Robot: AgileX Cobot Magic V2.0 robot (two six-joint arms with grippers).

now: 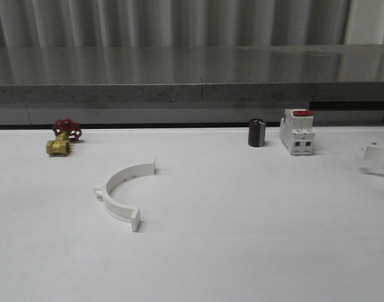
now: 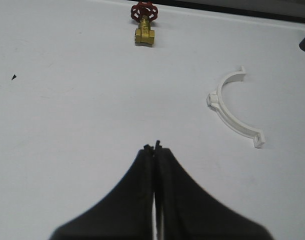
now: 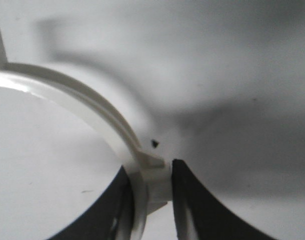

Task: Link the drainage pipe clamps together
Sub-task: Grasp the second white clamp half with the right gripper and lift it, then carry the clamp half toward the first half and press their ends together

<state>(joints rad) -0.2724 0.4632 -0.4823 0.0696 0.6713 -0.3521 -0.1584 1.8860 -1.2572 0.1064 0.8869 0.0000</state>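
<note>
- Now your right gripper (image 3: pixel 152 192) clamps one clamp half (image 3: pixel 82 102) at its arc.
- Your left gripper (image 2: pixel 154 150) is closed, empty.
- Second clamp half (image 1: pixel 123 192) lies on the table (image 1: pixel 255 239), left of centre.

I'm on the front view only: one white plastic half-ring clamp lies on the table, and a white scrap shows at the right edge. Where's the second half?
Observer: The right gripper holds the second white half-ring clamp, fingers shut on its middle beside the side lug.
Operator: Lifted or on the table?
Observer: It casts a soft shadow on the white table, so it looks raised, though I cannot be sure.
Operator: And the left gripper?
Observer: The left gripper is shut and empty, above bare table, with the lying white half-ring clamp ahead and to one side of it, and the brass valve with a red handwheel beyond.
</note>
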